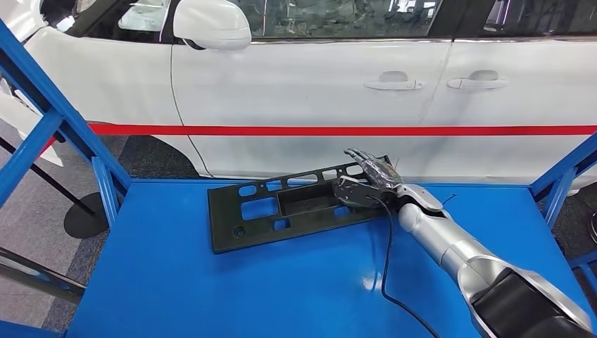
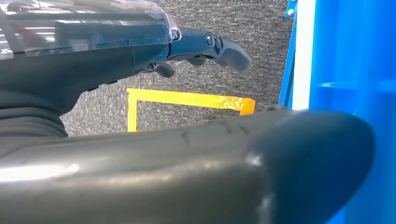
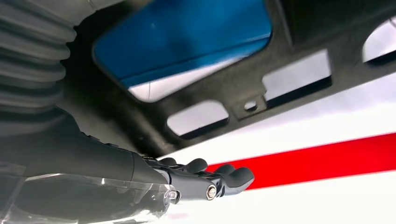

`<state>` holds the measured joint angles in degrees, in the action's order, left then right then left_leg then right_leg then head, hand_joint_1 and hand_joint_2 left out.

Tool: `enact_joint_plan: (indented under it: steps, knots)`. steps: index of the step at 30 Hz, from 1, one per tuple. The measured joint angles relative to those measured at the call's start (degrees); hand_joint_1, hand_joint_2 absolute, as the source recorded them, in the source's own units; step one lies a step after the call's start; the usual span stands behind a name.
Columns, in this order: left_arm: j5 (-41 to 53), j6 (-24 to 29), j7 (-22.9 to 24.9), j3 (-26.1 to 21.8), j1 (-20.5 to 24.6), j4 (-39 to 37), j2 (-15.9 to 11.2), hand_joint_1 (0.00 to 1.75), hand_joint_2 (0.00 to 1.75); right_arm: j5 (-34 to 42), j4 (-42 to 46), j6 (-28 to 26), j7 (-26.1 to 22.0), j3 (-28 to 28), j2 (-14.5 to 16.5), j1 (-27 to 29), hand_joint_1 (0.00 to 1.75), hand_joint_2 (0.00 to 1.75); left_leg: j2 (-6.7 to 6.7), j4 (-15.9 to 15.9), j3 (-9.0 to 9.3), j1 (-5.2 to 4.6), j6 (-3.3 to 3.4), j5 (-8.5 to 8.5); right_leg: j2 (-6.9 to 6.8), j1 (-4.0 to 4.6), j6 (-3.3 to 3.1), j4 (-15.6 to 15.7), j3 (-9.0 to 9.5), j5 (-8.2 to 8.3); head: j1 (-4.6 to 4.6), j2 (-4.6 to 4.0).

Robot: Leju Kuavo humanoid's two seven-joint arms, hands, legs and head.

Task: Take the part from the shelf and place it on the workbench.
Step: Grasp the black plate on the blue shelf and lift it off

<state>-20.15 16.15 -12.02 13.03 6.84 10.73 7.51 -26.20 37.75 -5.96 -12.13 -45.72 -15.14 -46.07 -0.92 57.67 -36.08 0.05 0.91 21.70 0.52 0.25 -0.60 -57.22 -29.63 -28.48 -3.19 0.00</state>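
On the blue worktop beside a white car, the right hand is open at the flat black slotted plastic part; keep the fingers spread and lift away cleanly. The left hand hangs empty, fingers loosely extended.

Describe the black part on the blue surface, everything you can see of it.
The black part is a long, flat panel, matte and plastic-looking, pierced by many rectangular cut-outs, one small round hole and a deeper rectangular recess at its middle. It lies on the blue surface, angled so its right end sits farther back, toward the white car. The right hand is open at that right end, thumb on top and fingers behind its far edge.
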Motion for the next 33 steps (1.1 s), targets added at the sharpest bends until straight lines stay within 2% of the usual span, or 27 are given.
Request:
enact_joint_plan:
  steps: [8,12,13,14,17,18,19,29,30,33]
  knots:
    - [0.28,0.02,-0.14,0.00,-0.07,0.00,-0.01,0.00,0.00,-1.62,3.02,-2.16,1.09,-0.21,-1.74,-0.55,0.00,1.75,-0.03,0.04,-0.21,-0.01,0.05,-0.04,-0.03,-0.02,0.06,0.00,-0.17,0.05,0.00,0.00]
    - [0.43,0.16,-0.16,0.06,-0.16,0.00,-0.01,0.00,0.00,-1.77,5.29,-3.99,1.23,-0.24,-2.92,-0.34,0.00,0.00,-0.04,0.05,-0.40,-0.02,0.04,-0.05,-0.03,-0.02,0.06,-0.01,-0.33,0.06,0.00,0.00]
    - [0.47,0.19,-0.16,0.13,-0.17,0.00,-0.01,0.00,0.00,-1.87,5.87,-4.30,1.31,-0.24,-3.25,-0.30,0.00,0.00,-0.04,0.05,-0.43,-0.02,0.04,-0.05,-0.03,-0.03,0.05,-0.01,-0.36,0.06,0.00,0.00]
    - [0.51,0.21,-0.17,0.21,-0.17,0.00,-0.01,0.00,0.00,-2.01,6.46,-4.55,1.40,-0.22,-3.60,-0.24,0.34,0.00,-0.04,0.05,-0.48,-0.02,0.04,-0.05,-0.03,-0.03,0.05,-0.01,-0.40,0.06,0.00,0.00]
    - [0.60,0.29,-0.20,0.54,-0.17,0.00,-0.02,0.00,0.00,-2.45,8.50,-5.14,1.58,0.06,-4.78,0.04,1.65,0.00,-0.04,0.05,-0.58,-0.02,0.04,-0.04,-0.04,-0.03,0.05,-0.01,-0.51,0.05,0.00,0.00]
    - [0.65,0.33,-0.22,0.67,-0.17,0.00,-0.02,0.00,0.00,-2.55,9.26,-5.35,1.62,0.25,-5.22,0.11,1.74,0.00,-0.04,0.05,-0.61,-0.02,0.04,-0.04,-0.04,-0.03,0.05,-0.01,-0.53,0.05,0.00,0.00]
    - [0.71,0.37,-0.23,0.77,-0.18,0.00,-0.03,0.00,0.00,-2.62,9.99,-5.52,1.66,0.47,-5.63,0.16,1.75,0.00,-0.04,0.05,-0.62,-0.01,0.04,-0.04,-0.04,-0.03,0.05,-0.01,-0.55,0.05,0.00,0.00]
    - [1.08,0.42,-0.17,0.99,-0.18,0.00,-0.03,0.00,0.00,-2.59,15.08,-5.50,2.02,3.08,-8.18,1.30,1.75,0.00,-0.04,0.04,-0.65,-0.01,0.04,-0.04,-0.04,-0.02,0.05,-0.01,-0.57,0.05,0.00,0.00]
    - [1.08,0.42,-0.16,1.00,-0.18,0.00,-0.03,0.00,0.00,-2.60,15.38,-5.45,2.05,3.31,-8.26,1.56,1.43,0.00,-0.04,0.04,-0.65,-0.01,0.04,-0.04,-0.04,-0.02,0.05,-0.01,-0.57,0.05,0.00,0.00]
    - [1.09,0.42,-0.16,0.99,-0.19,0.00,-0.03,0.00,0.00,-2.62,16.18,-5.01,2.33,3.89,-8.47,2.21,0.12,0.00,-0.04,0.04,-0.66,-0.02,0.04,-0.04,-0.04,-0.02,0.05,-0.01,-0.57,0.05,0.00,0.00]
